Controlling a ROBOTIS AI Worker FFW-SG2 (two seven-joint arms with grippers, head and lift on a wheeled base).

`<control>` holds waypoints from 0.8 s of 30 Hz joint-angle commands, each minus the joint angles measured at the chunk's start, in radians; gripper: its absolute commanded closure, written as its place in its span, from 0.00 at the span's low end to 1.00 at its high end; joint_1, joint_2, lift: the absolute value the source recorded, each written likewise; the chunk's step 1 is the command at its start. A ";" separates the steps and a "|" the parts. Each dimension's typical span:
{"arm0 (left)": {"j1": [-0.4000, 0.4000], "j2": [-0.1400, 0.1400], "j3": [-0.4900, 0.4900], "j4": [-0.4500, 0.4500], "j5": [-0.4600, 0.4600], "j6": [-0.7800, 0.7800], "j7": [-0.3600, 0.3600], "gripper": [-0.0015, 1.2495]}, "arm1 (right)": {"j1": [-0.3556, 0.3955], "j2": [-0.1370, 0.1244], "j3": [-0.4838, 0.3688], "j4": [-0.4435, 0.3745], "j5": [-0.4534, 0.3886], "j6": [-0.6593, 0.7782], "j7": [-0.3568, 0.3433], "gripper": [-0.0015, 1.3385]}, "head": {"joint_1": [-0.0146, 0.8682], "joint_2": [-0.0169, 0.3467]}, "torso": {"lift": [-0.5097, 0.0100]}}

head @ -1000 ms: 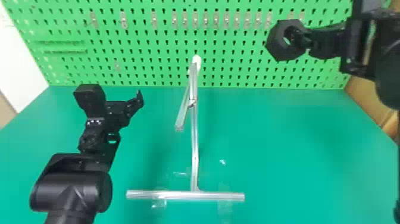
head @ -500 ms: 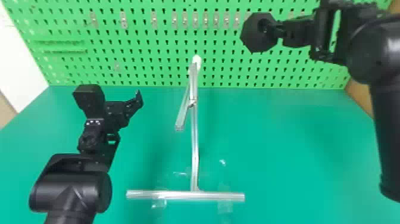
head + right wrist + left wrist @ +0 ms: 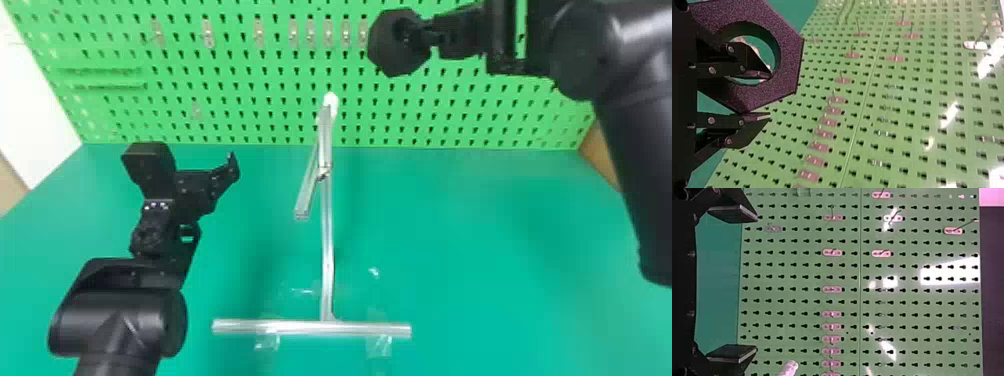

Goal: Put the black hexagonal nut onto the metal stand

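Plainly laid out on a smooth, teal-green bench (image 3: 510, 250), around a thin, silver-coloured metal stand (image 3: 326, 240). Spreads sideways at the stand's base into a straight silver foot bar (image 3: 300, 327), with clear tape (image 3: 267, 341) at its left and right parts. Carries a slanted silver bar (image 3: 306, 197) higher up, and ends at the top in a rounded white tip (image 3: 330, 102). Rises behind the stand to an upright green pegboard (image 3: 450, 112), pierced by rows of dark keyhole-shaped holes and dotted with small metal clips (image 3: 207, 34). Shines with white patches of glare (image 3: 950, 272) in both wrist views. Turns to a pale white surface (image 3: 30, 110) at the far left of the stand, and to a brown surface (image 3: 597, 155) at the far right, beyond the bench.

Grips the black hexagonal nut (image 3: 387, 52) in the right pincer (image 3: 430, 36), with one finger (image 3: 756, 74) through the hole and one outside the rim. Hangs in the air to the right of the white tip, off the stand. Waits to the stand's left with the left pincer (image 3: 197, 192), empty, fingers (image 3: 732, 213) wide apart.
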 commanded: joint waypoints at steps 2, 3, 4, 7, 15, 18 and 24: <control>0.003 0.002 0.003 0.000 0.000 0.000 -0.001 0.10 | -0.076 -0.038 0.106 0.068 -0.075 -0.019 0.000 0.81 | 0.80 0.27 | 0.98; 0.005 0.002 0.005 0.000 0.000 0.000 -0.001 0.10 | -0.087 -0.044 0.122 0.080 -0.089 -0.022 0.000 0.81 | 0.80 0.27 | 0.98; 0.006 0.002 0.005 0.000 0.000 0.000 -0.001 0.10 | -0.099 -0.047 0.135 0.094 -0.106 -0.028 0.000 0.81 | 0.80 0.27 | 0.98; 0.008 0.002 0.008 -0.002 -0.002 0.000 -0.004 0.10 | -0.142 -0.067 0.189 0.151 -0.180 -0.049 0.000 0.81 | 0.80 0.27 | 0.98; 0.006 0.002 0.011 -0.003 -0.009 0.010 -0.024 0.10 | -0.259 -0.102 0.335 0.272 -0.310 -0.094 0.000 0.81 | 0.80 0.27 | 0.98; 0.008 0.002 0.014 -0.008 -0.012 0.013 -0.024 0.10 | -0.295 -0.111 0.379 0.296 -0.351 -0.103 -0.005 0.81 | 0.80 0.27 | 0.98; 0.012 0.003 0.020 -0.020 -0.021 0.028 -0.028 0.10 | -0.378 -0.136 0.502 0.326 -0.442 -0.115 -0.018 0.81 | 0.80 0.27 | 0.98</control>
